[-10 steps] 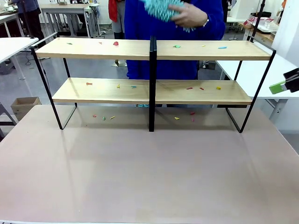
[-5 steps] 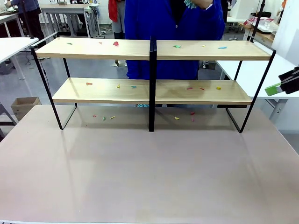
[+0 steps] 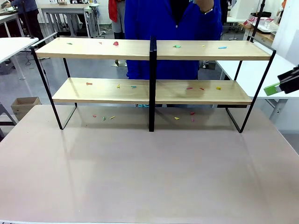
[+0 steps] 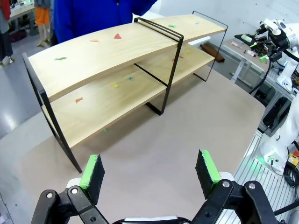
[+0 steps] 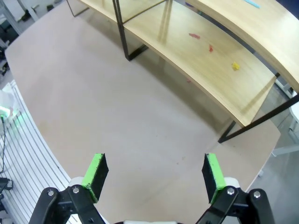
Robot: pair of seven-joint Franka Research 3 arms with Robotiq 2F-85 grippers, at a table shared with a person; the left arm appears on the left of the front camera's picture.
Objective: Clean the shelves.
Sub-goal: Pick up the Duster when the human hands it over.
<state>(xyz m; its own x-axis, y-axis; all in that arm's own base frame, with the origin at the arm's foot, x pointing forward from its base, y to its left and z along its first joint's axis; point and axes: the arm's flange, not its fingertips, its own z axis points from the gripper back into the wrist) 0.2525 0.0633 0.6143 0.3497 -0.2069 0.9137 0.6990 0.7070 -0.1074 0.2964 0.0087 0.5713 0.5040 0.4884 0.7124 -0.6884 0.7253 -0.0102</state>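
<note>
Two boards of the shelves (image 3: pixel 135 49) are littered with small coloured scraps (image 3: pixel 116 43), and more lie on the table (image 3: pixel 149 182) under the lower board, so by the look of it no cleaning has begun. A second ago the person (image 3: pixel 159 28) held a teal duster at chest height; it has since been lifted out of the top of the front view, leaving a raised hand (image 3: pixel 204 5) in sight. The right gripper (image 5: pixel 153 171) hangs at the right edge of the front view, beside the frame's end and well clear of the boards. My guess is that the tool is not yet on offer, so the wiping waits on a handover. Both grippers are spread wide and hold nothing; the left gripper (image 4: pixel 149 169) hangs above the table, looking at the rack from its left end. The rack stands at the far side of the table, the person close behind it. Its black upright (image 3: pixel 152 84) splits each board, so one sweep cannot run the full length.
</note>
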